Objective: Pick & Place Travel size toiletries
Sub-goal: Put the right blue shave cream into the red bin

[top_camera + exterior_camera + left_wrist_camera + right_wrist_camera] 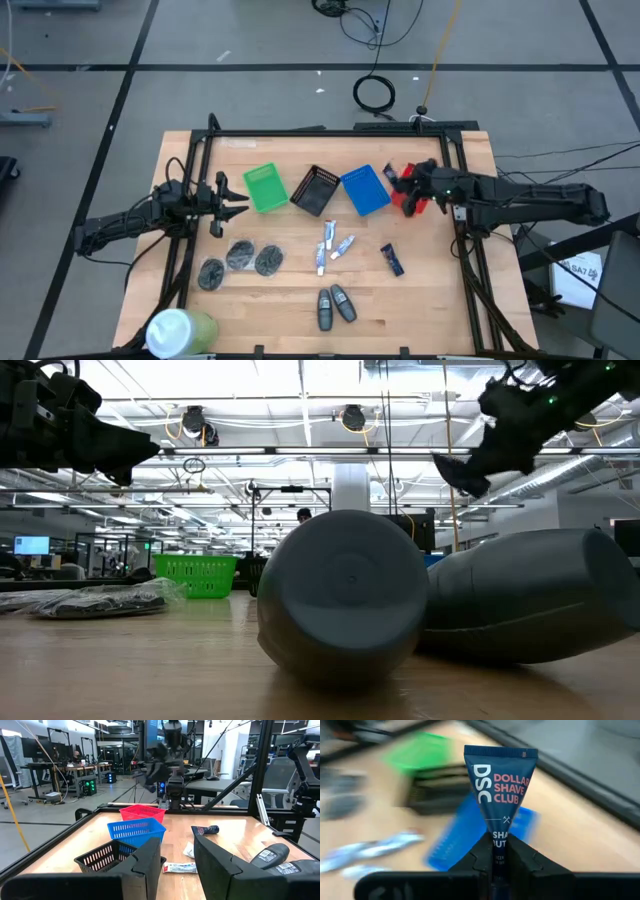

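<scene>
My right gripper (402,183) is shut on a dark blue "Dollar Shave Club" tube (501,780), up in the air by the blue basket (365,190) and the red basket (414,203). My left gripper (232,196) hangs open beside the green basket (265,188), touching nothing. Lying flat on the table are three dark grey bundles (240,257), white-silver tubes (326,246), a second dark blue tube (392,260) and two grey oval bottles (335,305). The bottles fill the low view (345,595). My right gripper pinches the dark blue tube between its two fingers (479,856), on the narrow lower part (499,842) below the printing. The wide crimped end (501,754) sticks out past the fingertips. The gripper reaches in from the table's right side, and the tube is lifted clear of the table.
A black basket (315,190) stands between the green and blue ones in a row at the table's far half. A large white-and-green cylinder (180,330) lies at the near left corner. A black frame (330,132) edges the table. Bare wood shows at near right (430,310).
</scene>
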Robot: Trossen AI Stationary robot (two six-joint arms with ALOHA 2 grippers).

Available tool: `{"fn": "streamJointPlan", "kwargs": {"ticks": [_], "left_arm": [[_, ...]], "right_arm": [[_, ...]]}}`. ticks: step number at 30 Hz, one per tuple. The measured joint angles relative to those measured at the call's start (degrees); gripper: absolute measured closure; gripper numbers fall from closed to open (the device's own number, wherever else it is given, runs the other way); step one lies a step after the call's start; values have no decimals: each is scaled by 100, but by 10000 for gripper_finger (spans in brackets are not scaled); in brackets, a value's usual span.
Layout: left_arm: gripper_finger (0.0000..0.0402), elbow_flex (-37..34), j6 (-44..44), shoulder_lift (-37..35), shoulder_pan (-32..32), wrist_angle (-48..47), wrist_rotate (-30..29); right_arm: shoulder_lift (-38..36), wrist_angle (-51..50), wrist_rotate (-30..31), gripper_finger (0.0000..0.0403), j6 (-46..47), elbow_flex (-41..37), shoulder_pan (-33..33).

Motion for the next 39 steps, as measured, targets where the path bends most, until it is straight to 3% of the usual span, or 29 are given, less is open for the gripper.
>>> {"fn": "streamJointPlan", "kwargs": {"ticks": [5,11,16,22,25,27,34,36,39], "left_arm": [[286,0,0,1,1,-1,2],[286,0,0,2,2,-2,0],[286,2,0,1,1,-1,1],[286,0,0,1,0,0,0],[286,0,0,0,2,0,1],[286,0,0,0,0,0,2],[286,0,0,2,1,-1,2],[286,0,0,2,0,0,2],[286,0,0,2,0,-2,2]], "right_arm": [[-101,1451,-1817,379,-186,-423,4],[-42,3640,-2944,379,44,-1301,4],[-73,4806,-3185,379,357,-1830,4],[-195,4005,-2989,382,494,-1426,-26],[-239,3059,-2620,383,246,-931,-22],[-239,2196,-2032,383,150,-538,-24],[-230,-1000,1093,383,1002,376,-28],[-222,-1574,1494,381,1409,376,-28],[-127,-2051,1618,379,1961,293,-28]]}}
